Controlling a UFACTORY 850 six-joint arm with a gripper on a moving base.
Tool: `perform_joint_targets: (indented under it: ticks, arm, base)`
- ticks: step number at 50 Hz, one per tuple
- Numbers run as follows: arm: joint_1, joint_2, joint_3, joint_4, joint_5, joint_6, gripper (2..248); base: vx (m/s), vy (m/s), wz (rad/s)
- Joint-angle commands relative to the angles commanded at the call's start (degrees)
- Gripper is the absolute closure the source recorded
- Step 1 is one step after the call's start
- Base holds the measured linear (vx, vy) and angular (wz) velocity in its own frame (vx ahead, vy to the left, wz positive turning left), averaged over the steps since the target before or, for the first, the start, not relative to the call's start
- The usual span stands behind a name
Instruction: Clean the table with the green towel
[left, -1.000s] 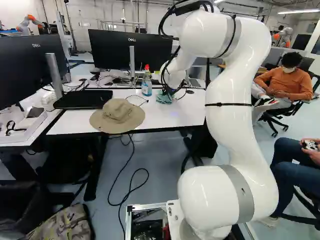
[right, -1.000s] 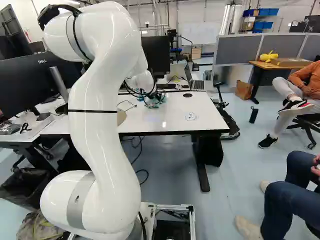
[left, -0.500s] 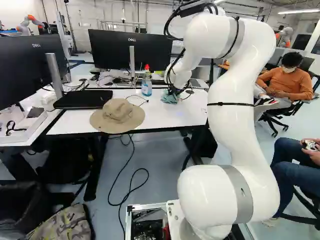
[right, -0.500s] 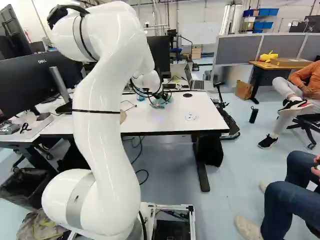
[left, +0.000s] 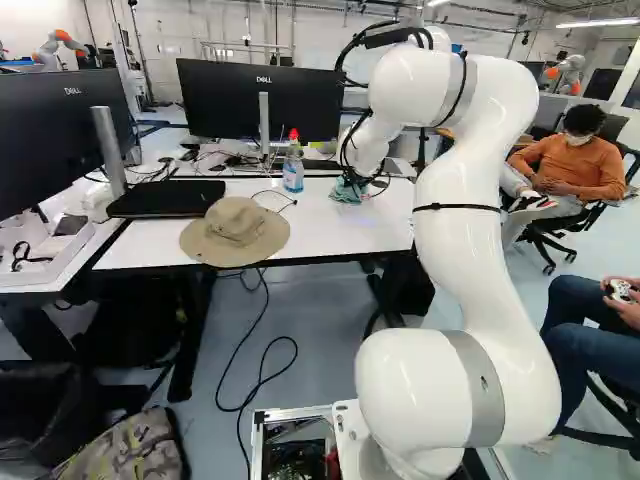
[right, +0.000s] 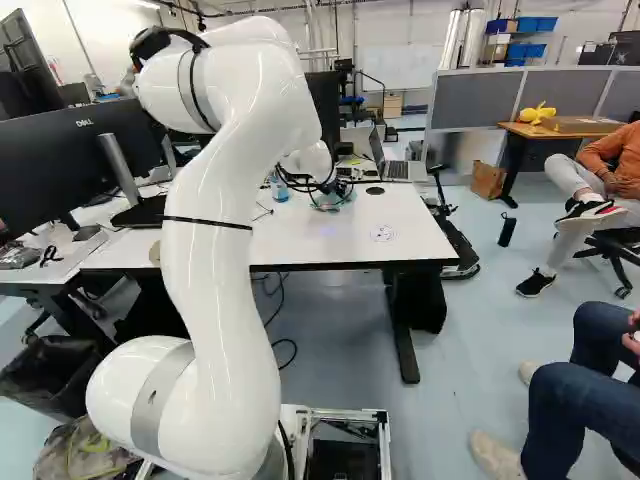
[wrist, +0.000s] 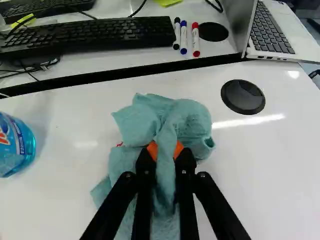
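The pincer (left: 352, 178) is grasping the green towel (wrist: 187, 117), its orange pads (wrist: 151, 149) pressing a fold of cloth from two sides. The towel is bunching ahead of the fingertips and trailing back beneath the pincer, its lower folds appearing to be resting on the white worktop (wrist: 260, 190). The white arm (left: 460, 200) is reaching forward from the base and bending down to the pincer.

Beside the pincer, apart from the towel, a bottle of blue liquid (left: 293, 170) with a red top is standing upright. On the pincer's opposite side and slightly ahead, a round black cover (wrist: 242, 96) is lying in the surface, near the towel. Nearer the base than the pincer, on the bottle's side, a tan hat (left: 235, 230) is lying near the front edge; beyond the hat, farther out to that side of the pincer, a flat black device (left: 165, 198) is lying.

Ahead of the pincer, past a dark gap, a second worktop (wrist: 130, 62) is carrying a black keyboard (wrist: 100, 35), three markers (wrist: 183, 37) with black, blue and red caps, and an open laptop (wrist: 272, 32). The markers are lying side by side between the keyboard and a second black cover (wrist: 213, 31).
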Motion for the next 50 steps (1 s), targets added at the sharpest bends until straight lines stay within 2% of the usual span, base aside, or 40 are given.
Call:
perform_joint_targets:
  ticks: [15, 29, 50]
  arm:
    - [0.0, -3.7, -5.2, 0.0, 0.0, 0.0, 197]
    - [1.3, -6.3, -9.0, 0.0, 0.0, 0.0, 197]
    - [4.0, -6.6, -9.5, 0.0, 0.0, 0.0, 197]
  base:
    - [0.0, 0.0, 0.0]
    - [0.0, 0.0, 0.0]
    - [0.0, 0.0, 0.0]
